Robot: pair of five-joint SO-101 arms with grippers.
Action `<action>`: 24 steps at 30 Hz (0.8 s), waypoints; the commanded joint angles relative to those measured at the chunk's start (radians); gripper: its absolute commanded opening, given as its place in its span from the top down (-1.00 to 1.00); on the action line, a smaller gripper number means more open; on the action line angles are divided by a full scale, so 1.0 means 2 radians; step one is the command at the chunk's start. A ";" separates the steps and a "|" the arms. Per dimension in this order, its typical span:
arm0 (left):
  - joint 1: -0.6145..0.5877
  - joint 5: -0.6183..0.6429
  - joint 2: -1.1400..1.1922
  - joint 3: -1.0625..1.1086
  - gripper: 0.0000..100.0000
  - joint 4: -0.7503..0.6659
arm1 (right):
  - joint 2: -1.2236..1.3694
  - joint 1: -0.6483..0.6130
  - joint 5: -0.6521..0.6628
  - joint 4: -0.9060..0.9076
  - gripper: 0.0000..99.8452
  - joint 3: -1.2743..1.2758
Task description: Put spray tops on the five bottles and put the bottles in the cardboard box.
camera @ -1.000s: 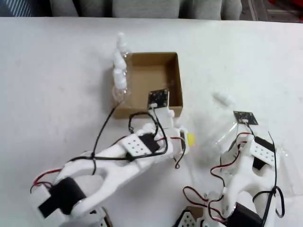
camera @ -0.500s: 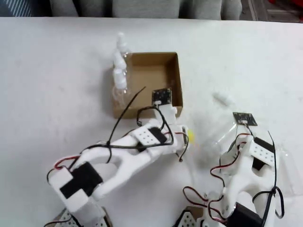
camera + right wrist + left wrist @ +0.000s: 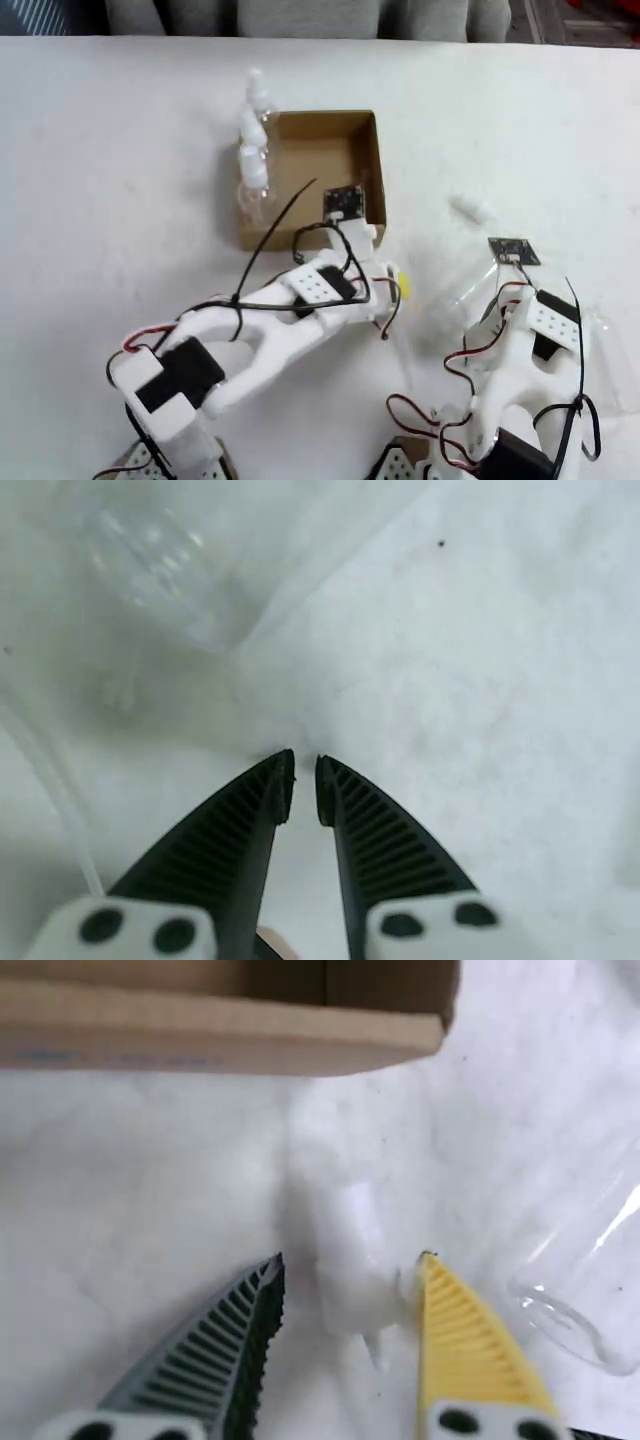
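Observation:
The open cardboard box (image 3: pixel 372 170) sits mid-table. A row of clear bottles with white spray tops (image 3: pixel 254 150) stands inside it, against its left wall. My left gripper (image 3: pixel 350 1260) is open just off the box's near right corner (image 3: pixel 400 1035), its black and yellow fingers (image 3: pixel 401 286) either side of a white spray top (image 3: pixel 352 1295) lying on the table. A clear bottle (image 3: pixel 585 1305) lies close beside it. My right gripper (image 3: pixel 303 770) is shut on nothing, low over the table near another clear bottle (image 3: pixel 160 565).
Clear bottles lie in a loose group (image 3: pixel 455 290) between the two arms. A white spray top (image 3: pixel 470 209) rests to the right of the box. Chairs line the table's far edge.
The left arm's rear links have swung in toward the table's middle, and its gripper has edged slightly toward the box corner. The right arm has barely moved.

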 commanded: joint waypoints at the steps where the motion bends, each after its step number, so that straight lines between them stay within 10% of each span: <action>1: 0.009 0.004 0.000 -0.028 0.59 -0.011 | -0.010 -0.004 0.008 -0.006 0.97 0.002; 7: 0.030 -0.034 0.000 -0.028 0.97 -0.010 | -0.010 -0.004 0.007 -0.011 0.97 0.002; 24: -0.027 -0.097 -0.056 -0.024 0.96 0.176 | -0.009 -0.003 0.006 -0.026 0.97 0.003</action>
